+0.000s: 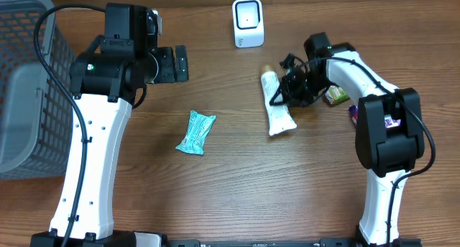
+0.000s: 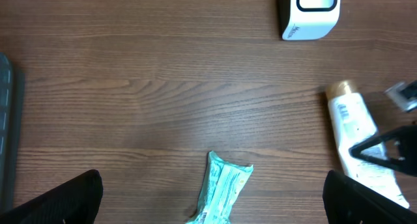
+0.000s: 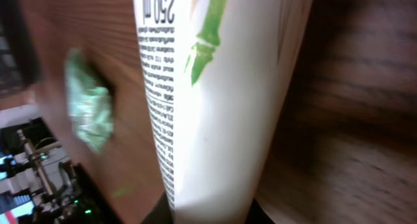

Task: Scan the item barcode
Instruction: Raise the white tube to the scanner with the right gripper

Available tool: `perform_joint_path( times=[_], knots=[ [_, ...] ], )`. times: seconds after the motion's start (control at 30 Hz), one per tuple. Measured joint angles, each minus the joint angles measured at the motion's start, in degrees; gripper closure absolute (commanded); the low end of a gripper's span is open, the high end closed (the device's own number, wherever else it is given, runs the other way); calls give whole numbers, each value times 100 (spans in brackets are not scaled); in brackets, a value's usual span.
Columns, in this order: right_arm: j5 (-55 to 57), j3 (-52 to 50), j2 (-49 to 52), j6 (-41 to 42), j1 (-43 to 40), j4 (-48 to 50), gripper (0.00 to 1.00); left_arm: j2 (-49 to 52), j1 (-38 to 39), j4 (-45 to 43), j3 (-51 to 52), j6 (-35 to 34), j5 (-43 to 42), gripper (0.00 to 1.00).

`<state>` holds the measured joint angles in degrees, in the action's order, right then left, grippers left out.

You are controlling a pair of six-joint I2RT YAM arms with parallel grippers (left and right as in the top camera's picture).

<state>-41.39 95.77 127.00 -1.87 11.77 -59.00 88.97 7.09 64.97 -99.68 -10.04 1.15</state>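
A white tube (image 1: 277, 107) with a gold cap lies on the wooden table at centre right. My right gripper (image 1: 291, 89) is shut across its middle. In the right wrist view the tube (image 3: 221, 87) fills the frame, with black print and a green stalk design, and the gripper (image 3: 212, 214) has a dark finger at each side of it. The white scanner (image 1: 248, 22) stands at the back centre. My left gripper (image 1: 180, 63) hangs open above the table, far left of the tube. Its wrist view shows the scanner (image 2: 311, 12) and the tube (image 2: 355, 129).
A teal snack packet (image 1: 196, 132) lies mid-table, below the open left gripper (image 2: 215, 201). A grey mesh basket (image 1: 29, 82) stands at the left edge. A green item (image 1: 334, 96) and a purple one (image 1: 353, 112) lie beside the right arm.
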Motion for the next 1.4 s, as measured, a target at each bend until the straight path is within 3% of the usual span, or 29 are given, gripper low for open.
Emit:
perform_joint_path(
  times=[0.47, 0.77, 0.9, 1.13, 1.27, 1.4],
  knots=[
    [-1676, 1217, -1845, 42, 0, -448, 96, 0, 0, 0, 0, 0, 0, 0],
    [-1711, 1217, -1991, 229, 7, -199, 96, 0, 0, 0, 0, 0, 0, 0],
    [-315, 1438, -1989, 896, 122, -44, 97, 0, 0, 0, 0, 0, 0, 0],
    [3034, 2837, -1991, 1346, 831, 109, 96, 0, 0, 0, 0, 0, 0, 0],
    [4433, 3021, -2000, 1064, 1202, 452, 96, 0, 0, 0, 0, 0, 0, 1],
    [5853, 3023, -1670, 140, 1513, 951, 96, 0, 0, 0, 0, 0, 0, 0]
  ],
)
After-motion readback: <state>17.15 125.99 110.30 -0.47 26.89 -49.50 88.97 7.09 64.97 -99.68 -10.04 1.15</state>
